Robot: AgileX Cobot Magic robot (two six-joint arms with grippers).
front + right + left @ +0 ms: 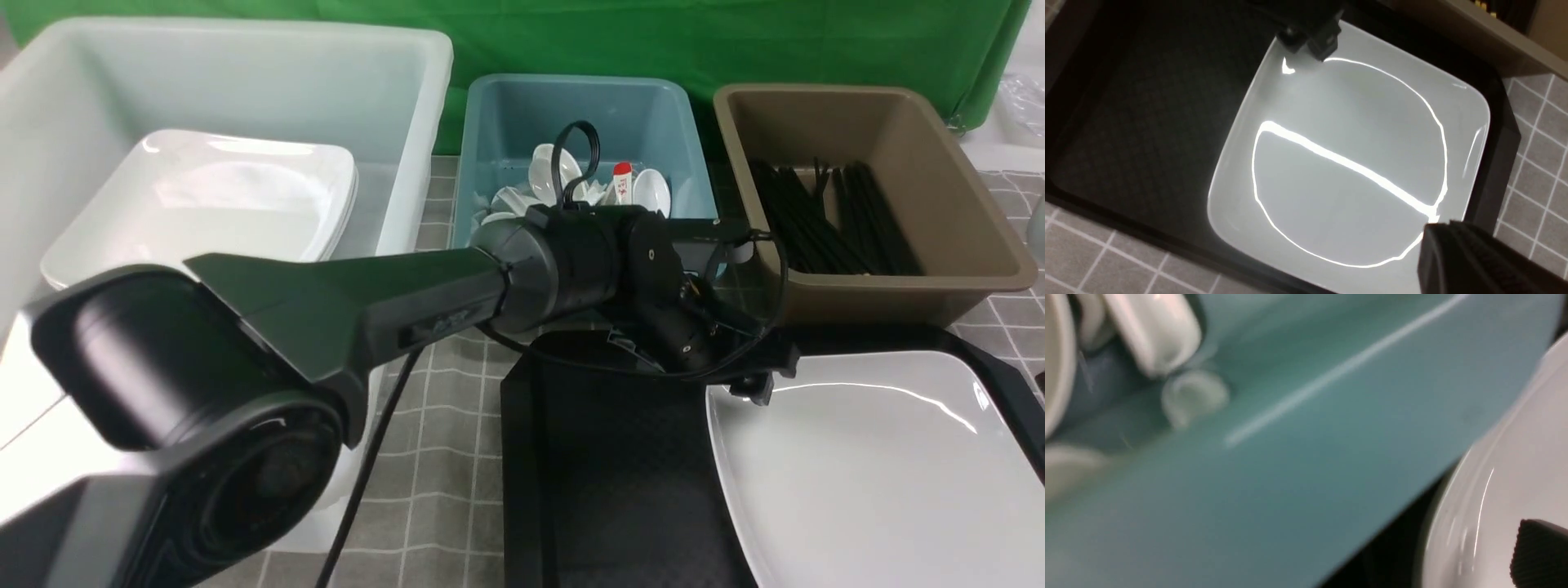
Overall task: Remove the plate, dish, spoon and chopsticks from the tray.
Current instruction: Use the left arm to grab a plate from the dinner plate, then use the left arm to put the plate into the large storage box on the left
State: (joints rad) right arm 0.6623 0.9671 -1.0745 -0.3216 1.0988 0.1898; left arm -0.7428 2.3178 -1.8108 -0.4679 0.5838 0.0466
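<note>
Two jaws of the left gripper (755, 382) stand apart with nothing between them. One ribbed pad (1541, 555) shows over the white rim at the far left corner of the plate (865, 474). Right gripper (1453, 255): closed, empty; contact with the plate cannot be judged.

The plate lies flat on the right half of the tray (604, 457), its right edge just beside the raised rim. The tray's left half shows bare diamond-textured surface.

Just beyond the far rim stand the teal tub (498, 139), holding white spoons (653, 189), and the brown tub (939, 163), holding black chopsticks (824, 220). The left arm (392, 302) crosses in front of the teal tub.

Left of the tray, a white tub (245, 65) holds stacked plates (212, 204). Grey checked cloth (441, 490) covers the table; a green backdrop (653, 41) closes the rear.
</note>
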